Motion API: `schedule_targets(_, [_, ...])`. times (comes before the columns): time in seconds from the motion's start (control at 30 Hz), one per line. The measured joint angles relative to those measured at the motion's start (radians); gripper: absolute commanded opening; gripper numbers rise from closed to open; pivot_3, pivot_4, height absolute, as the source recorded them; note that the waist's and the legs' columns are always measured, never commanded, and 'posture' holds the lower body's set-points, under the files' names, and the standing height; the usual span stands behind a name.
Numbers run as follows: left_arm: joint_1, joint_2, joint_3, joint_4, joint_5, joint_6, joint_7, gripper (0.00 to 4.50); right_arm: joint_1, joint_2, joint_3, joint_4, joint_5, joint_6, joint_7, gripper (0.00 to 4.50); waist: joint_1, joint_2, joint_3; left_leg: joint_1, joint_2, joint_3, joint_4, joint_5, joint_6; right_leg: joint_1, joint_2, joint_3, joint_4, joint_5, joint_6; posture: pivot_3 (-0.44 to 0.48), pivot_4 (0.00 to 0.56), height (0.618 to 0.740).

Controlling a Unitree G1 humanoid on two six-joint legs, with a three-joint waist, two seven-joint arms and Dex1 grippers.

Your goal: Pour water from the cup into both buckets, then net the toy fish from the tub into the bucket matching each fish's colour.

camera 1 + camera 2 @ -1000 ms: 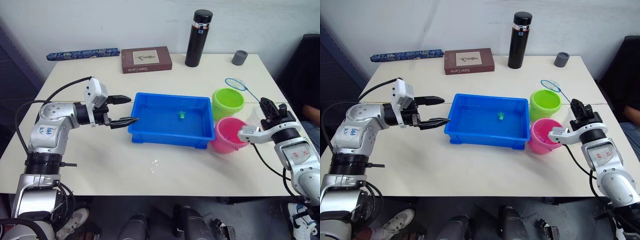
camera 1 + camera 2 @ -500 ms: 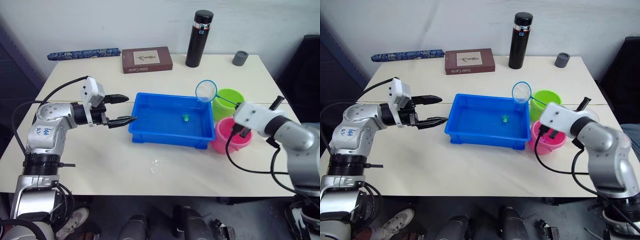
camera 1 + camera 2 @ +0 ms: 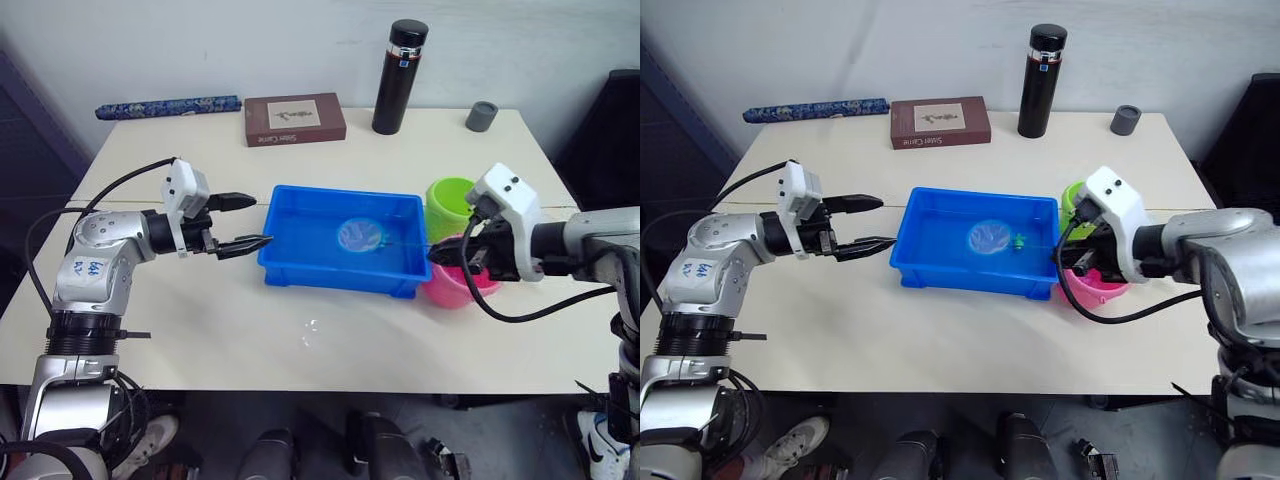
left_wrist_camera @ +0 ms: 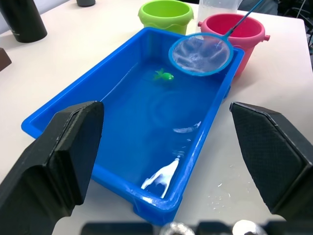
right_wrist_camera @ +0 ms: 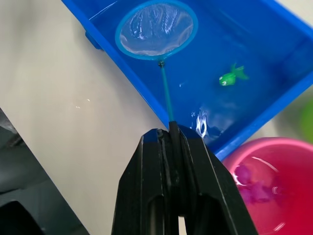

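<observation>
Netting step in hand. Right gripper (image 5: 168, 142) has its jaws clamped on the thin handle of the net (image 5: 156, 29), hoop held over the middle of the tub (image 3: 290, 265), at centre of the left eye frame. Cannot tell whether the mesh touches the water.

One green fish (image 5: 231, 77) lies in the tub, just beside the hoop on the side toward the buckets, not yet inside the mesh. Pink bucket (image 4: 247, 29) touches the tub's right end, with pink shapes at its bottom, likely fish already sorted. Green bucket (image 4: 165, 12) sits just behind the pink one, upper right of the tub. Clear cup (image 4: 215, 7) stands behind the buckets, partly hidden.

Left gripper (image 3: 245, 222) hovers at the tub's left rim, jaws spread wide, holding nothing.

Judgement: pouring looks done; the green fish remains to catch. Next move calls for dipping the hoop under the fish, sweeping toward it, lifting level, then carrying to the green bucket, not the nearer pink one. Risk: the fish slips off the rim.
</observation>
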Motion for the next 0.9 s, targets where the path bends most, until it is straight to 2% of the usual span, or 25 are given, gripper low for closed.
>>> schedule_targets(0.3, [0.007, -0.001, 0.002, -0.018, -0.006, 0.016, 0.01, 4.45, -0.083, -0.002, 0.098, 0.264, 0.403, 0.005, -0.405, 0.0, -0.002, 0.0, 0.0, 0.0, 0.0, 0.0, 0.0, 0.0, 0.0, 0.0, -0.001, -0.001, 0.0, 0.0, 0.0, 0.0, 0.15, 0.739])
schedule_targets(0.57, [0.017, -0.002, 0.005, -0.027, -0.009, 0.02, 0.018, 4.45, -0.209, 0.013, 0.188, 0.591, 0.873, 0.005, -0.887, 0.0, -0.005, 0.0, 0.0, -0.001, 0.0, 0.0, -0.001, 0.0, 0.0, -0.001, -0.001, -0.001, -0.001, 0.0, 0.0, 0.0, 0.15, 0.739])
schedule_targets(0.7, [0.029, -0.002, 0.006, -0.044, -0.01, 0.026, 0.023, 4.45, -0.22, -0.013, 0.255, 0.669, 1.091, 0.003, -1.076, 0.0, -0.004, 0.0, 0.0, -0.003, 0.0, 0.0, -0.001, 0.0, 0.001, -0.001, -0.002, -0.002, -0.003, 0.0, 0.0, 0.0, 0.15, 0.739])
schedule_targets(0.9, [0.04, -0.002, 0.008, -0.055, -0.016, 0.033, 0.033, 4.45, -0.24, -0.039, 0.288, 0.738, 1.273, 0.002, -1.285, 0.0, -0.001, 0.0, 0.0, -0.004, 0.0, -0.001, -0.001, 0.0, 0.002, -0.001, -0.002, -0.003, -0.005, 0.001, 0.001, 0.0, 0.15, 0.739])
